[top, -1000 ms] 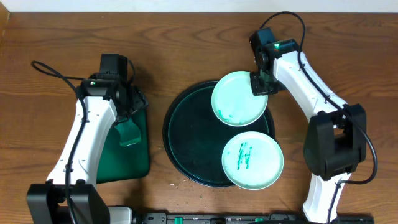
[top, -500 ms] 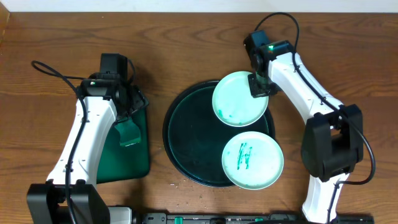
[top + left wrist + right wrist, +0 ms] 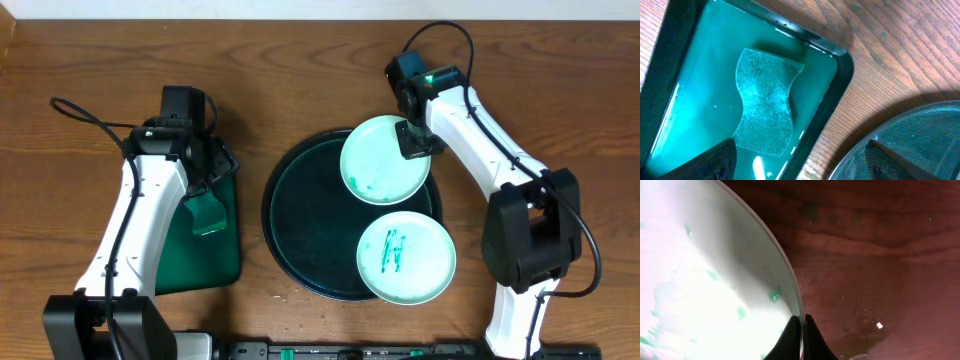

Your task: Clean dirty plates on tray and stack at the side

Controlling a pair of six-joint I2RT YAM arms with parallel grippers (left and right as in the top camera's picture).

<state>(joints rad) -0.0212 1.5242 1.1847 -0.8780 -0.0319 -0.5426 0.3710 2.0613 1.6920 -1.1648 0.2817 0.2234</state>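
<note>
Right hand [image 3: 416, 138] pinches the plate [image 3: 380, 160] rim at the tray's [image 3: 300, 210] far edge, perhaps steadying it; left hand [image 3: 800, 162] spread.

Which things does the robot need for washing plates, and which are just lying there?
For the job: smeared plate, pinched at its rim by the right gripper; scribbled plate; round tray; sponge, likely for wiping.
Just lying about: small tray under the sponge; pale specks near the round tray.

Round tray [image 3: 310, 215], rectangular tray [image 3: 205, 262] on table [image 3: 300, 60]
</note>
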